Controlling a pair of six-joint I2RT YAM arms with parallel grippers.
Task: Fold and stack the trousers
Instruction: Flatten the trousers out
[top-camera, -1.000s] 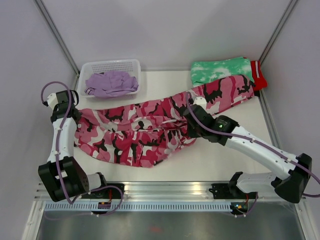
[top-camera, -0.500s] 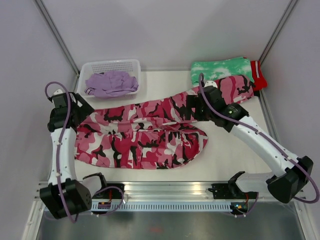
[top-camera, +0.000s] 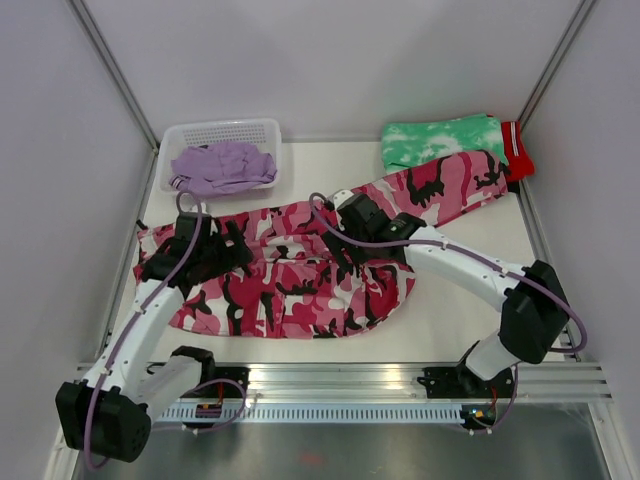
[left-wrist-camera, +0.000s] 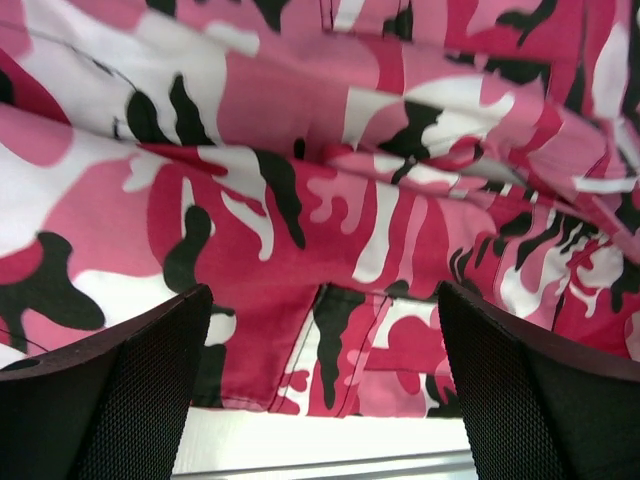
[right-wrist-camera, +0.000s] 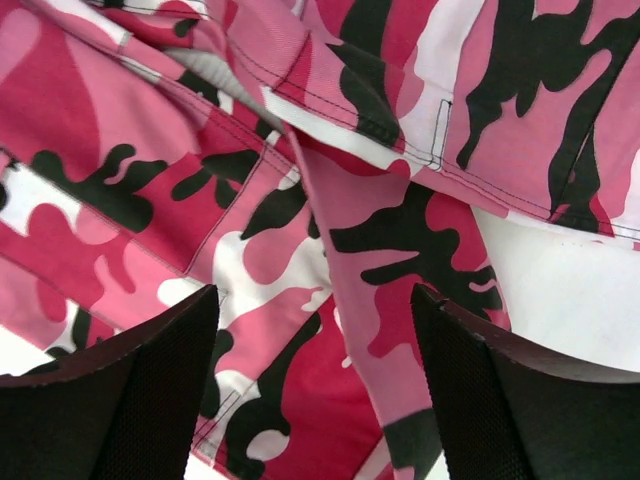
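Camouflage trousers lie spread, table showing past their near hem; left gripper and right gripper hover open, empty.

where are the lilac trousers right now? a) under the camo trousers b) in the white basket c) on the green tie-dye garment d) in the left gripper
b: the lilac trousers lie bunched inside the white basket at the back left of the table.

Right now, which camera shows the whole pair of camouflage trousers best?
The top external view: the camouflage trousers lie spread across the table, one leg reaching the green tie-dye garment. The wrist views show only close patches of fabric, one under the open left gripper, one under the open right gripper.
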